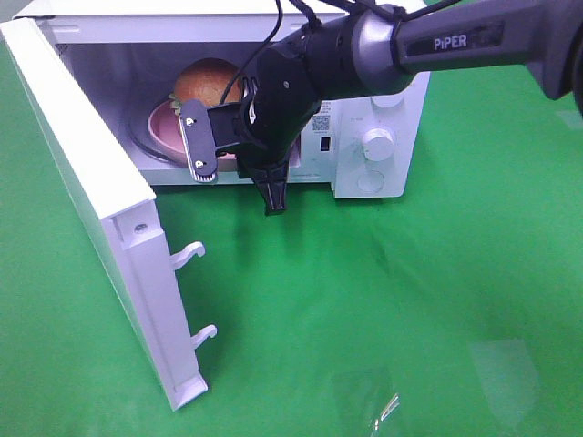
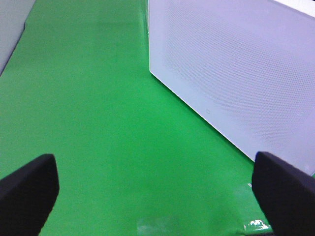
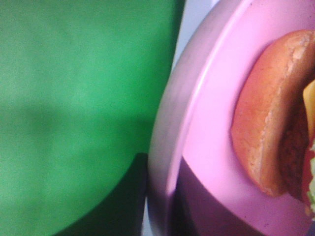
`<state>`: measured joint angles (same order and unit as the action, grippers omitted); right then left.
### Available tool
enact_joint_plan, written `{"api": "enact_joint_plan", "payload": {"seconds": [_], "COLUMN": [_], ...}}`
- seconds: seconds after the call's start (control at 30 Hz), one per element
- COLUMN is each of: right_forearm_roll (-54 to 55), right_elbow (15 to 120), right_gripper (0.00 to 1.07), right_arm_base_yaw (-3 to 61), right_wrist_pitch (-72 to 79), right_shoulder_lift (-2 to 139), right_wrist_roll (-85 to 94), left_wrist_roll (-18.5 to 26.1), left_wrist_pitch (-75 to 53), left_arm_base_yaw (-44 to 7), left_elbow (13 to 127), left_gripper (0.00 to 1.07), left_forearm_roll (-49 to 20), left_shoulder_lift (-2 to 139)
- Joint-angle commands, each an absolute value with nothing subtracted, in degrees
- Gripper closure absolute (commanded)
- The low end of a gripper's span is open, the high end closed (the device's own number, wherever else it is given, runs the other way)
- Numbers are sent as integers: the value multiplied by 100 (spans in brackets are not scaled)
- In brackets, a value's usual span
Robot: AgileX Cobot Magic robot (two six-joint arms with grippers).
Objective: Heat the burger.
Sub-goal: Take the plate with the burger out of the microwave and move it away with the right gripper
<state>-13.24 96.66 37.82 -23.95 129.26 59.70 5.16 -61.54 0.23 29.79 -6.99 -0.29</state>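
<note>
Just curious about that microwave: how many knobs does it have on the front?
2. Both sit on the microwave's control panel, right of the open cavity: the upper knob and a paler lower knob directly beneath it. The robot's arm covers the panel's top, so more could be hidden.

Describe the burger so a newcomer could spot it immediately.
Find the white microwave standing on the green cloth, its door swung wide open. Inside the cavity sits a pink plate, and on it rests the burger. It is the only food there: a round, glossy golden-brown bun, partly hidden behind the right end effector reaching in.
</note>
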Motion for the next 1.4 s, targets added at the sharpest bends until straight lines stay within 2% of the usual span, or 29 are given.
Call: {"api": "enact_joint_plan", "payload": {"seconds": [0.03, 0.63, 1.4], "right_forearm_roll": [-1438, -2137, -2475], "right_elbow": [9431, 7683, 5861], "right_gripper": [107, 107, 107], "right_arm_base_yaw": [3678, 3678, 3667], "right_wrist_pitch": [-2143, -670, 149], "right_shoulder_lift": [12588, 11763, 10313], "right_wrist_roll": [6050, 6199, 6497], "left_wrist_roll": [498, 498, 498], "left_wrist_pitch": [-6108, -6108, -6108], "left_arm_base_yaw": [40, 40, 40], "left_elbow": [2956, 2956, 2956], "left_gripper": [7, 7, 7], "left_forearm_roll": [-693, -693, -693], "left_shoulder_lift": [-63, -63, -63]}}
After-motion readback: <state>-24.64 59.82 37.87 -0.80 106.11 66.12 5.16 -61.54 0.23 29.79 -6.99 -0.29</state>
